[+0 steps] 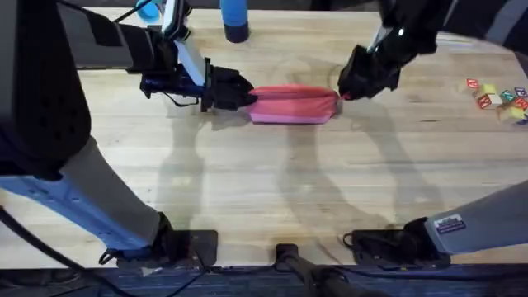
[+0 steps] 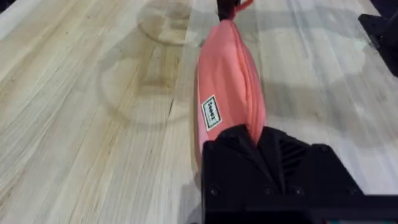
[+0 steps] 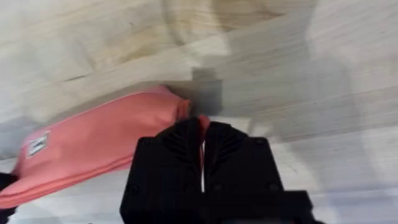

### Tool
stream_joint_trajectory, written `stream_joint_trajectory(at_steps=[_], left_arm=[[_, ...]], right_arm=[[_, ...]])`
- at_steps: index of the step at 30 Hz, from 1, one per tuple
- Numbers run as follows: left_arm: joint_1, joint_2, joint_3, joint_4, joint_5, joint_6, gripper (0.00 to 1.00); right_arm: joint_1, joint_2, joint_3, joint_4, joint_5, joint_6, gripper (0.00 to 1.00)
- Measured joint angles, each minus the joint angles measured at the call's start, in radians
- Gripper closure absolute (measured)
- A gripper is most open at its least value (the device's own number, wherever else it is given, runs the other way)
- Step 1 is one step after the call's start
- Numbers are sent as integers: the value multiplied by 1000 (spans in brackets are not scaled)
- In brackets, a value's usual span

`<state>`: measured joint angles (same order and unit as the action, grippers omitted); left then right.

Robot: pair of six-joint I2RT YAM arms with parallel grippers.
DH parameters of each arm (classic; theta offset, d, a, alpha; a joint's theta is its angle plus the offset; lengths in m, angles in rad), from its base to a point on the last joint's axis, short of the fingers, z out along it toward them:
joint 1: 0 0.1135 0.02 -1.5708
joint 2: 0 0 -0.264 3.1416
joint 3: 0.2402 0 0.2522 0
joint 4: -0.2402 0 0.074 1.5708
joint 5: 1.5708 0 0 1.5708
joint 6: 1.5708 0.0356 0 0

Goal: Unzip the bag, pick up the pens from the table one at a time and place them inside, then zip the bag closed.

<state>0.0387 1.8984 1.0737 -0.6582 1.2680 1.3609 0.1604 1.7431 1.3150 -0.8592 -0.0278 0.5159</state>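
Coral-pink fabric, the bag lies mid-table, soft and rounded. The left gripper pinches one end; the right gripper, fingers nearly together, clamps what looks like the zipper pull. A zipping step seems underway, calling for a straight pull against the anchor.

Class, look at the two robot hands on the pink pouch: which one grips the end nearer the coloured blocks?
The right hand. It pinches the pouch at the end toward the coloured blocks; the left hand clamps the opposite end.
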Motion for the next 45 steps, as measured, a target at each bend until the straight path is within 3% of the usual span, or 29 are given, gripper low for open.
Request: stream_joint_trajectory(at_steps=[6,19,20,25,26,36,37,42,43,45], left_arm=[[-2,0,-1,0,0,0,959],[-1,0,-3,0,-1,0,959],[-1,0,-3,0,-2,0,959],[17,0,-3,-3,-12,0,959],[20,0,-3,-3,-12,0,959],[23,0,-3,-3,-12,0,955],[23,0,-3,-3,-12,2,896],[26,0,-3,-3,8,0,128],[26,0,-3,-4,12,-4,39],[26,0,-3,-3,17,-4,10]], right_arm=[[0,-24,-96,73,-7,0,968],[-6,-76,-72,43,3,-28,945],[-6,-88,-65,36,15,-42,843],[-20,-163,-47,13,99,-133,126],[-19,-177,-44,8,98,-159,38],[-6,-223,-39,-7,83,-263,5],[-6,-223,-39,-6,83,-263,5],[-6,-223,-39,-6,83,-271,4],[-6,-223,-39,-6,83,-271,4],[-6,-223,-39,-6,83,-273,4]])
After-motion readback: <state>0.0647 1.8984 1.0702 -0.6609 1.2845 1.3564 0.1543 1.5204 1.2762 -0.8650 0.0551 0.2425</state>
